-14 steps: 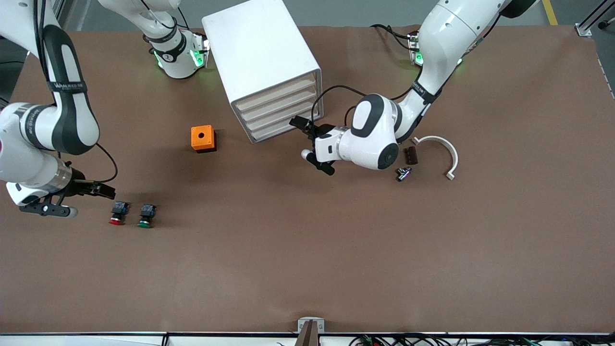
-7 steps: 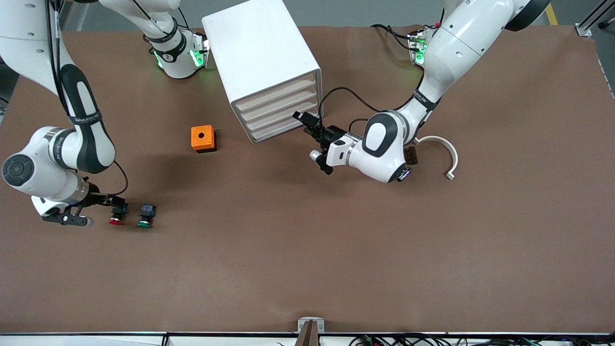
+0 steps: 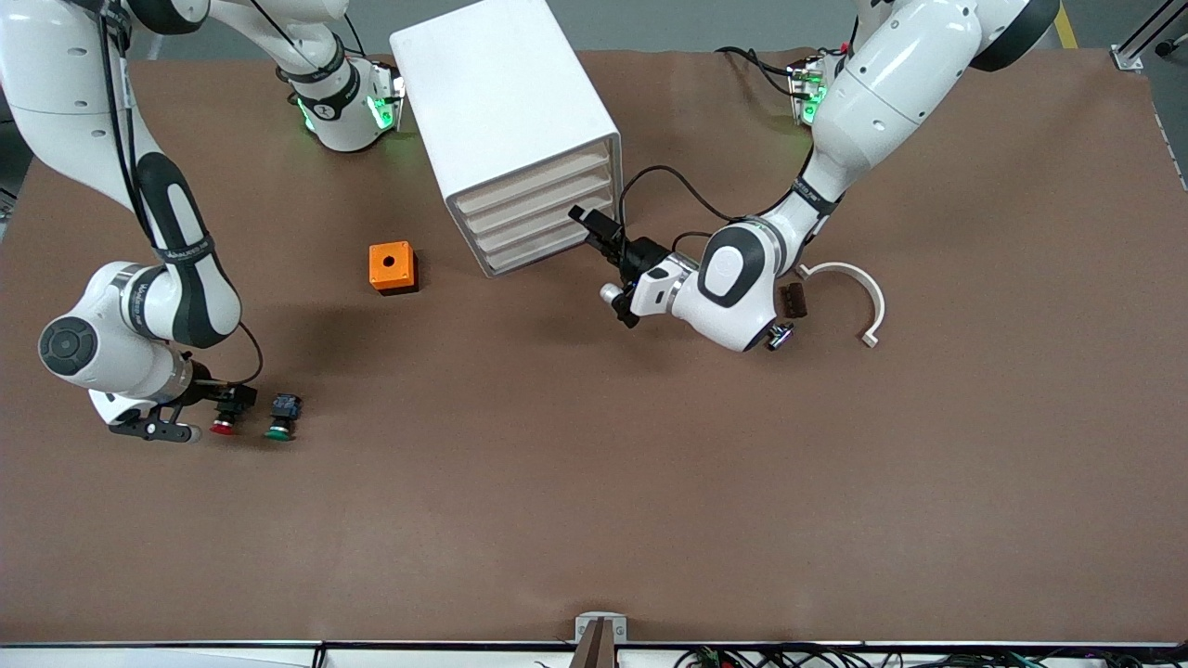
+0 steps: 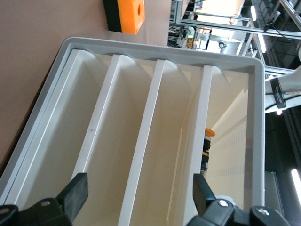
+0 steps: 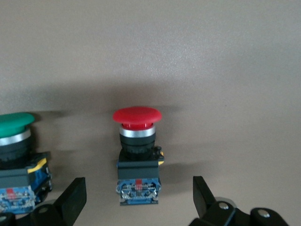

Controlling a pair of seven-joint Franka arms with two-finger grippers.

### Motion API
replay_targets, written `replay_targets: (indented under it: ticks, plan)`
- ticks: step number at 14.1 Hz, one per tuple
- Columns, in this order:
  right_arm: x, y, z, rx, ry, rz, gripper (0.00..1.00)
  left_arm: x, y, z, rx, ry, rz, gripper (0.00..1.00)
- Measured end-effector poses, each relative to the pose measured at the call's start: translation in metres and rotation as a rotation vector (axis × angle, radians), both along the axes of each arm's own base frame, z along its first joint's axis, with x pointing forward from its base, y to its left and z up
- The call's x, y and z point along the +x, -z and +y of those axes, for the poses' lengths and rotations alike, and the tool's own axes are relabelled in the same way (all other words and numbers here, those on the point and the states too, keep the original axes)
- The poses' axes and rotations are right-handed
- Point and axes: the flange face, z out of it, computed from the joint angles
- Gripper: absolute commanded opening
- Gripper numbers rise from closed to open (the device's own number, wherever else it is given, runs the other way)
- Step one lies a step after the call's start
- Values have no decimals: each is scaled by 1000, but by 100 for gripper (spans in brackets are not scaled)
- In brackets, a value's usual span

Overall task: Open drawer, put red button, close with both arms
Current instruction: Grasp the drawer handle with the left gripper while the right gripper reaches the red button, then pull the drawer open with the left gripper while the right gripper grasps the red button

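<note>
Front view shows us early in the job: every drawer of the white drawer cabinet [image 3: 506,130] sits flush, none pulled out, and the red button [image 3: 223,424] lies on the table at the right arm's end, just beside its green-capped twin [image 3: 281,417]. So we still have the opening, the pick, the drop into the drawer and the two-arm closing ahead of us.

We have the right gripper [image 3: 215,409] low at the table, pointing almost straight down from a sharply bent arm. In the right wrist view its fingers [image 5: 70,197] stand apart on either side of the red button's [image 5: 137,155] black-and-blue body, not yet touching it; we judge a short advance and a squeeze come next, with the green button [image 5: 14,155] close enough to get nudged.

We have the left gripper [image 3: 601,239] held level at the cabinet's drawer fronts. The left wrist view shows its fingers [image 4: 75,197] spread wide before the drawer fronts [image 4: 155,141], gripping nothing.

An orange box [image 3: 392,267] sits near the cabinet.
</note>
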Motion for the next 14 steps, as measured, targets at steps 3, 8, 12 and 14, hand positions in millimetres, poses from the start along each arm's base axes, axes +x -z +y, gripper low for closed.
replay_targets:
  ticks: [3, 8, 12, 14]
  plan:
    - [5, -1, -1, 3, 6, -9, 76, -11, 6, -11, -36, 1, 12, 82]
    - [6, 6, -1, 4, 8, -2, 55, -26, 5, -27, -45, 18, 21, 72]
    - [7, 5, -1, 4, 9, -5, 32, -32, 8, -35, -71, 12, 3, 70]
    - [7, 5, -1, 4, 9, -5, 22, -41, 15, -44, -72, 4, -8, 70]
